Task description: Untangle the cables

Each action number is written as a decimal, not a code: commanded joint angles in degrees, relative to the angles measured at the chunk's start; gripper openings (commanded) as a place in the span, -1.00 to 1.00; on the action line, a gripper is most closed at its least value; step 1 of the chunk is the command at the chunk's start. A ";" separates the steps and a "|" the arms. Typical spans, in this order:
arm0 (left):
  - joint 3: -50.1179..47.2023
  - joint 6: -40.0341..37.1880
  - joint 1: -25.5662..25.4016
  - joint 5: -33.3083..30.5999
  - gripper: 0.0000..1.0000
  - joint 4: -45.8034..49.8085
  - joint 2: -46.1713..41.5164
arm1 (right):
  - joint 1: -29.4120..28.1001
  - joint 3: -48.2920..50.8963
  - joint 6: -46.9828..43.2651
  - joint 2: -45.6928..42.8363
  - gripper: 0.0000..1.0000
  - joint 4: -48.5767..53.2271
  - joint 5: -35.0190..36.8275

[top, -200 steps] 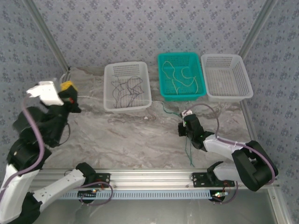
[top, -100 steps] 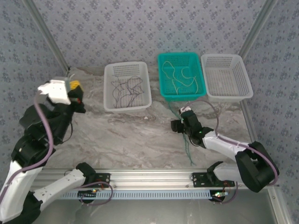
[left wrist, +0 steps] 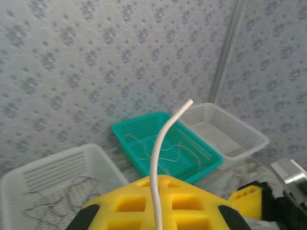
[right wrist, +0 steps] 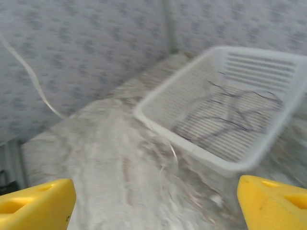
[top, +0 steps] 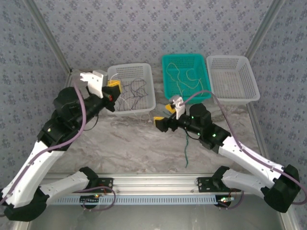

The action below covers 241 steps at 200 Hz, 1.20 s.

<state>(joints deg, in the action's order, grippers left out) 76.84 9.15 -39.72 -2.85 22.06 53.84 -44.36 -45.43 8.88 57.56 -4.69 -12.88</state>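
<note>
pincers first: your left pincer (left wrist: 156, 203) is clamped tight on a pale cable (left wrist: 159, 143), whose stiff free end curves up from between the yellow fingers. from above it hangs over the left white basket (top: 130, 66), where the maroon cables (top: 134, 92) lie in a loose heap. your right pincer (top: 164, 116) is spread wide and grips nothing, high over the table (top: 124, 139) between that basket and the teal basket (top: 164, 76), which holds more pale strands. a dark green cable (top: 186, 148) lies on the table beneath the right forearm, running toward the near edge. if you pull the pale cable away while its lower length is caught among the maroon ones, you will likely drag the heap out or shift the basket. a low sweep of the right arm could snag the green cable and carry it off the edge. you cannot trace where the pale cable's far end goes. the green cable's upper end is hidden under the arm. the right wrist view is smeared, and you cannot tell which cable its pale strand at upper left belongs to.
</note>
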 commanded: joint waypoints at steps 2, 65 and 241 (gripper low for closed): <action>-1.27 4.95 0.28 7.20 -1.00 -6.91 2.83 | -2.17 -1.90 -3.54 1.92 0.80 -7.82 -9.34; -2.21 10.26 0.26 11.57 -1.00 -11.63 5.14 | -5.63 -9.34 -6.79 15.49 0.61 -15.89 -12.58; -15.71 11.05 0.30 1.21 0.41 -10.86 -7.83 | 12.07 -36.10 -5.10 16.78 -1.00 4.33 9.34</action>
<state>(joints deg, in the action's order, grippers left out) 62.11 19.81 -39.72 -0.32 10.98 47.72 -38.00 -74.59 2.11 71.02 -6.35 -8.19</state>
